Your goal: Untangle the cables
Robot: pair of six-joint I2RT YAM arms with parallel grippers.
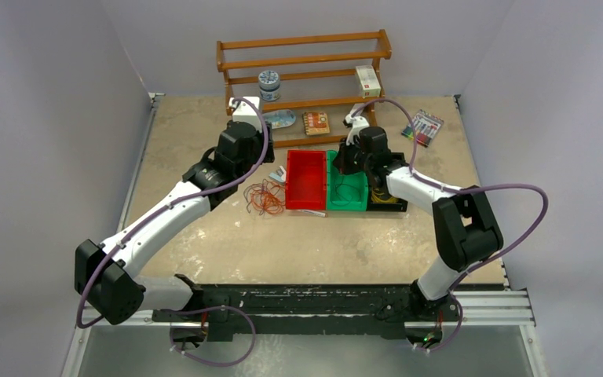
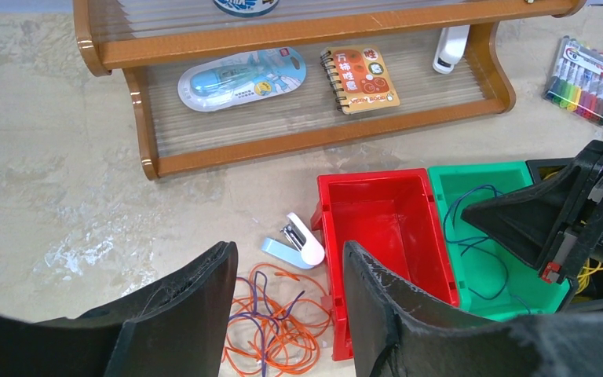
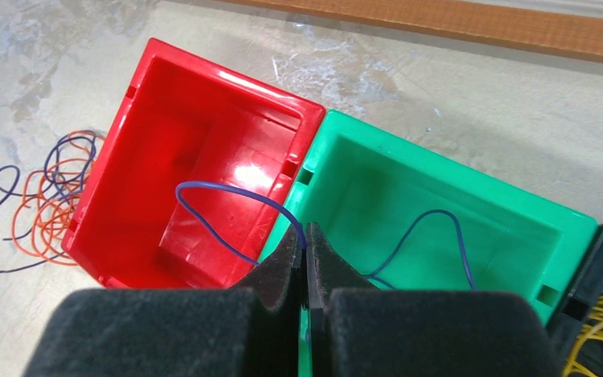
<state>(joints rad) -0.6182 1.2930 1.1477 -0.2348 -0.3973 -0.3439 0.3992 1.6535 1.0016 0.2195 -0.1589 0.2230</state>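
A tangle of orange and purple cables [image 2: 279, 326] lies on the table just left of the red bin [image 2: 385, 228]; it shows as a small heap [image 1: 265, 196] in the top view. My left gripper [image 2: 289, 251] hangs above the tangle, open, with nothing between its fingers. My right gripper [image 3: 306, 239] hovers over the wall between the red and green bins, shut on a thin purple cable [image 3: 228, 192]. One end arcs over the red bin, while the rest loops down into the green bin [image 3: 440, 224]. From above, the right gripper [image 1: 347, 161] sits over the green bin.
A black bin with yellow cables [image 3: 597, 334] adjoins the green bin on the right. A white-and-blue stapler [image 2: 298, 243] lies behind the tangle. The wooden shelf [image 2: 283, 145] holds a notebook [image 2: 359, 78] and a blue packaged item [image 2: 239, 77]. A marker pack [image 2: 582, 78] lies at the back right.
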